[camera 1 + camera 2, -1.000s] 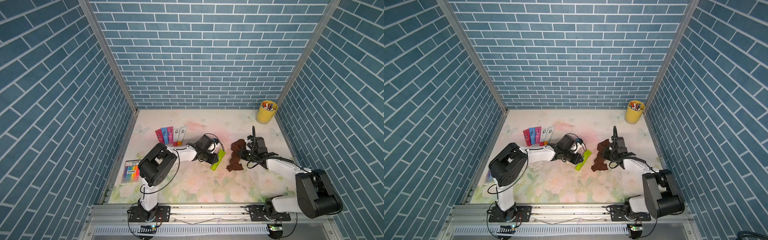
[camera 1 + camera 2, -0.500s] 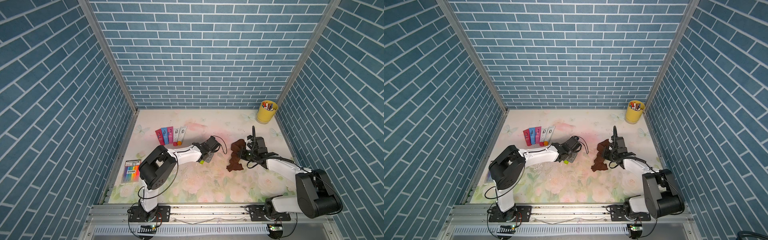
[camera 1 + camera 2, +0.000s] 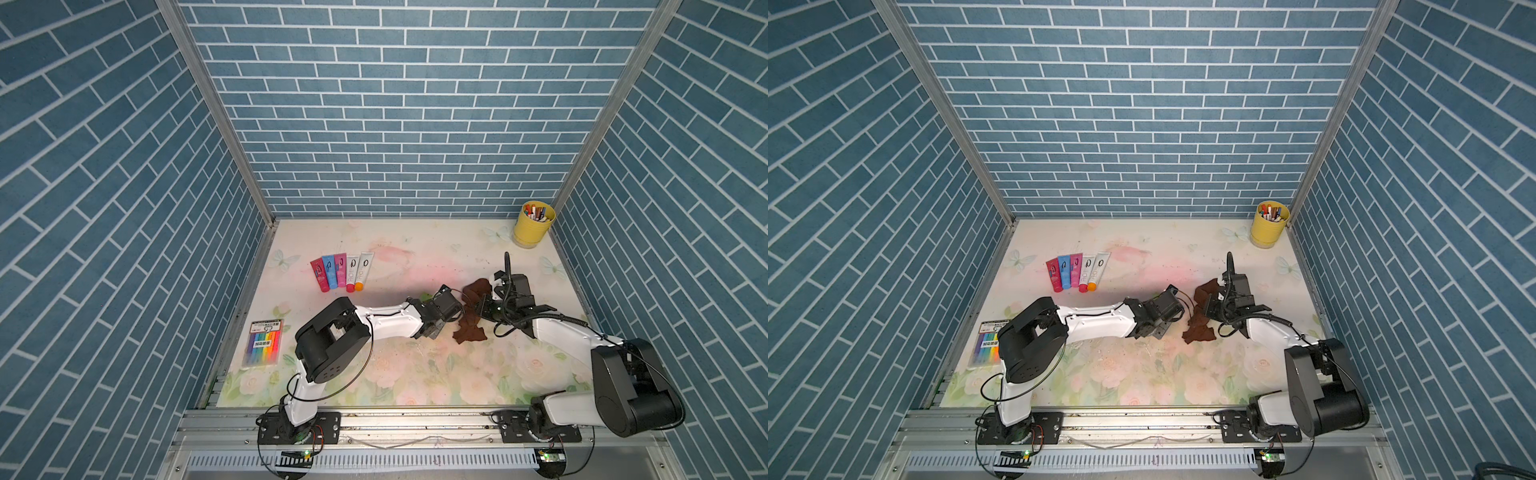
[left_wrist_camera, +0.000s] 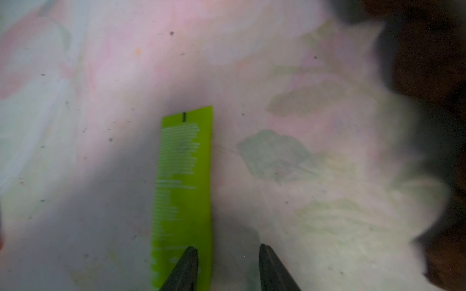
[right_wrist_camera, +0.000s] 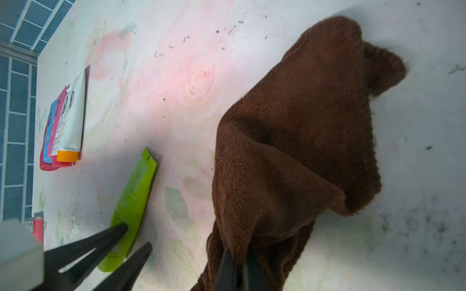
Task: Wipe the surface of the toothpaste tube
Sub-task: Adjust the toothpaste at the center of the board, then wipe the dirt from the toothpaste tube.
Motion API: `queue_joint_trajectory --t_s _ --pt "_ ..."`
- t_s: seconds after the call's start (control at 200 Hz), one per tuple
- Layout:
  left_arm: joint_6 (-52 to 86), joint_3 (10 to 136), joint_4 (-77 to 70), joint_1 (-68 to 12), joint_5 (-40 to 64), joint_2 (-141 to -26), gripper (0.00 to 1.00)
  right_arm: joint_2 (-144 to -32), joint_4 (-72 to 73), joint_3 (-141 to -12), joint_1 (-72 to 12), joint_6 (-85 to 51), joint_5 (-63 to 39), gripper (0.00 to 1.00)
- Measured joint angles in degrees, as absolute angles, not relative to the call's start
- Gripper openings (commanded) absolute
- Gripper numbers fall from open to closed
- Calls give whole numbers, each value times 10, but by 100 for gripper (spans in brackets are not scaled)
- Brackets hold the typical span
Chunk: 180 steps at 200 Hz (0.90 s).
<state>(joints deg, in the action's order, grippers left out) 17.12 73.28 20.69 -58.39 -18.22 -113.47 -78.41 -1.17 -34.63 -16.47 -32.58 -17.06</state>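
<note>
Left claw (image 4: 228,249), L wrist cam: jaws now stand part-open, not wide. A sec ago they were pinched on the green tube (image 4: 184,181). Tube lies flat on the table (image 4: 302,75), print side up. One fingertip sits over its near end, the other is off to the side over bare table. Nothing gripped.

R wrist cam: same story from the side. Tube is flat, with the two spread fingers above its near end. My right claw (image 5: 237,254) is clamped on a fold of the brown cloth (image 5: 297,141), the rest draped on the table. Cloth and tube don't touch. Five other tubes (image 5: 68,131) sit in a row further off.

Top views: a sec ago the tube stuck out of the claw right beside the cloth. Now only a green sliver (image 3: 424,296) shows behind the L wrist, rest hidden.

My read: tube's been let go, so wiping it is paused or done. Next is prob. a regrip to flip it, or another tube.
</note>
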Motion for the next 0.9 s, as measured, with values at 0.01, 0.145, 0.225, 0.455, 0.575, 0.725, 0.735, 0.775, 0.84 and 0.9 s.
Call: queue_joint_trajectory --t_s 0.01,0.145,0.225,0.455,0.575,0.725,0.735,0.775,0.84,0.9 --pt "172 732 207 -584 -180 -1134 50 -784 -12 -346 -165 -326 -171 0" --pt "172 722 218 -583 -175 -1101 59 -784 -12 -346 -165 -326 -171 0" --pt "165 703 214 -580 -181 -1062 64 -784 -12 -346 -165 -326 -171 0" --pt "152 590 144 -551 -154 -966 64 -782 -11 -346 -165 -326 -179 0" --pt "147 549 112 -533 -128 -972 64 -772 -13 -346 -165 -326 -183 0" --pt "141 533 84 -529 -111 -992 55 -758 -16 -346 -165 -326 -190 0" --pt "141 532 82 -529 -110 -993 54 -757 -16 -346 -165 -326 -191 0" --pt "138 529 76 -529 -107 -995 49 -753 -18 -346 -165 -326 -194 0" --pt "132 523 66 -528 -101 -995 40 -747 -21 -347 -165 -326 -201 0" --pt "132 517 57 -528 -95 -996 34 -743 -24 -347 -165 -325 -208 0"
